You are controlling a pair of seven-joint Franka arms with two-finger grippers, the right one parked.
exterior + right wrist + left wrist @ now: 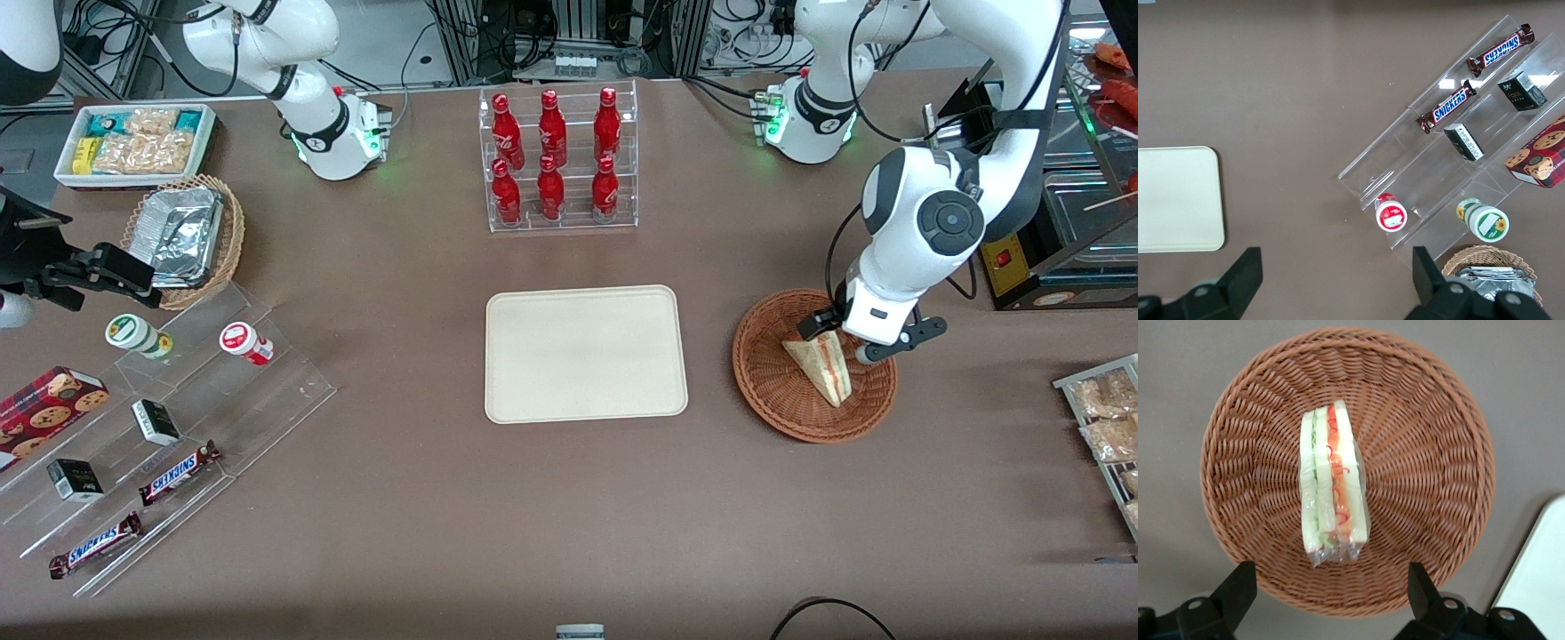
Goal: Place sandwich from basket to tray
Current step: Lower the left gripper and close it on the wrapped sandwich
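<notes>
The sandwich (822, 367) (1332, 482) is a clear-wrapped white-bread wedge with red and green filling, lying in the round reddish-brown wicker basket (773, 391) (1425, 453) toward the working arm's end of the table. My gripper (836, 342) (1331, 587) hovers above the basket, farther from the front camera than the sandwich. It is open, its black fingers (1238, 590) spread wide with nothing between them. The cream-beige tray (585, 353) (1538, 580) lies flat beside the basket, at the table's middle.
A clear rack of red bottles (557, 158) stands farther from the front camera than the tray. Toward the parked arm's end are a tan basket of foil containers (185, 233), a white snack bin (133, 142) and a clear stepped display (169, 444). Bagged snacks (1102, 418) lie near the working arm's table edge.
</notes>
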